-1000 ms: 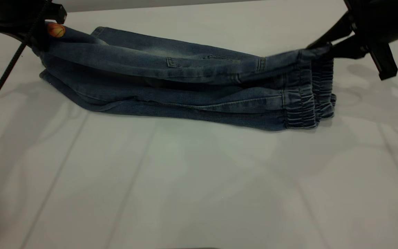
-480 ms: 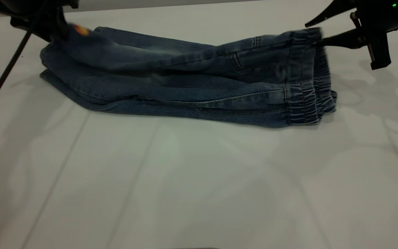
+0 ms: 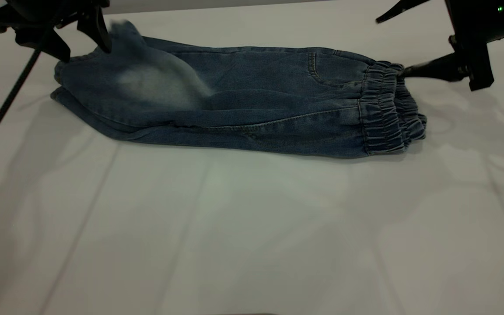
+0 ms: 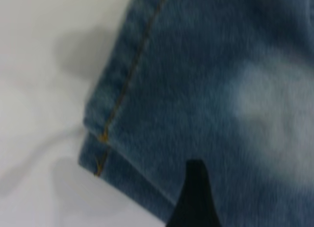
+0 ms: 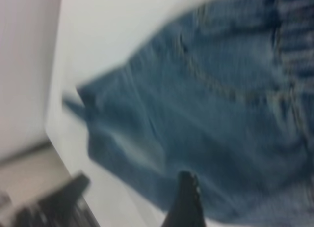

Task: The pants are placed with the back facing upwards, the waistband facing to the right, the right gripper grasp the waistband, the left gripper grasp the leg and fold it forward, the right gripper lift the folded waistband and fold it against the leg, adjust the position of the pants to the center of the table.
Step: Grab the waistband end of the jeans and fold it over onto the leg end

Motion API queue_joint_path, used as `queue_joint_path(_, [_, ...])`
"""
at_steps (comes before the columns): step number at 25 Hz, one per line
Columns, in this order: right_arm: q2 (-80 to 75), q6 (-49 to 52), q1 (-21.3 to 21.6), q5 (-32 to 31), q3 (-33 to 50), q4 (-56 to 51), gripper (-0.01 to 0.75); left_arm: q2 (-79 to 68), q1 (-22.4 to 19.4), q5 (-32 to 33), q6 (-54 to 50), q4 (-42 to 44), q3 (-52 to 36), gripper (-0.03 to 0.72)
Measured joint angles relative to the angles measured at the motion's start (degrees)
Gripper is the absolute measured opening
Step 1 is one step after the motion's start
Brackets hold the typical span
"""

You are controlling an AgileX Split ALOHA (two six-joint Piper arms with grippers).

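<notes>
The blue denim pants (image 3: 256, 105) lie folded lengthwise on the white table (image 3: 234, 227), the elastic waistband (image 3: 387, 109) to the right. The top leg (image 3: 147, 83) shows a faded patch; its print is hidden. My left gripper (image 3: 83, 46) hangs open just above the leg's hem corner (image 4: 103, 138), holding nothing; one of its fingers (image 4: 196, 197) shows over the denim. At the waistband's far end my right gripper (image 3: 389, 46) stands open, its lower finger (image 3: 427, 70) with its tip against the elastic. The right wrist view has one finger (image 5: 185, 202) above the denim.
The left arm's braided cable (image 3: 2, 109) slants down across the table's left side. The pants lie toward the table's far edge; bare tabletop stretches in front of them. A wall (image 5: 24, 65) borders the table's far side.
Both grippers have opened and let go of the pants. The lifted upper layer has dropped flat onto the lower one, hiding the basketball print. Both grippers have stayed at about the same height.
</notes>
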State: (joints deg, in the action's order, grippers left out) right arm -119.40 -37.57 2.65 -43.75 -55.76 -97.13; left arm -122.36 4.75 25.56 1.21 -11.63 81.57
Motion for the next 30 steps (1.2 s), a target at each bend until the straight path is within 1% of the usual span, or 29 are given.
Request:
queue_joint_path(4, [0.0, 2.29, 0.0, -4.75, 0.0, 11.53, 0.524, 0.0, 0.0, 4.06, 4.96, -0.17, 0.0, 0.534])
queue_joint_path(6, [0.0, 3.55, -0.16, -5.64, 0.05, 17.9, 0.525, 0.0, 0.0, 4.82, 5.72, -0.17, 0.0, 0.534])
queue_joint_path(8, [0.0, 3.99, -0.72, -5.09, 0.82, 22.5, 0.525, 0.0, 0.0, 5.0, 5.9, -0.17, 0.01, 0.534])
queue_joint_path(10, [0.0, 4.12, -1.42, -2.73, 2.32, 26.07, 0.535, 0.0, 0.0, 5.07, 5.96, -0.18, 0.01, 0.534])
queue_joint_path(12, [-0.47, 4.07, -1.87, -0.24, 3.71, 26.81, 0.56, 0.0, 0.0, 5.32, 6.0, -0.23, 0.01, 0.534])
queue_joint_path(14, [-1.66, 3.95, -2.05, 1.53, 3.98, 26.32, 0.59, 0.0, 0.0, 5.35, 6.0, -0.23, 0.01, 0.534])
queue_joint_path(17, [-4.16, 0.64, -2.04, 1.95, 3.57, 21.74, 0.614, 0.0, 0.0, 5.9, 6.0, -0.23, 0.01, 0.534])
queue_joint_path(19, [-5.98, -3.27, -2.04, 1.58, 3.22, 17.4, 0.615, 0.0, 0.0, 6.87, 6.16, -0.28, 0.01, 0.534])
queue_joint_path(23, [-8.27, -12.08, -2.04, -1.14, 2.98, 7.61, 0.615, 0.0, 0.0, 8.58, 6.16, -0.28, 0.01, 0.534])
queue_joint_path(26, [-9.51, -16.7, -2.04, -2.63, 2.95, 2.22, 0.612, 0.0, 0.0, 9.31, 6.16, -0.28, 0.01, 0.534])
queue_joint_path(30, [-10.52, -21.05, -2.04, -2.93, 2.93, -3.75, 0.599, 0.0, 0.0, 9.89, 6.16, -0.28, 0.01, 0.534])
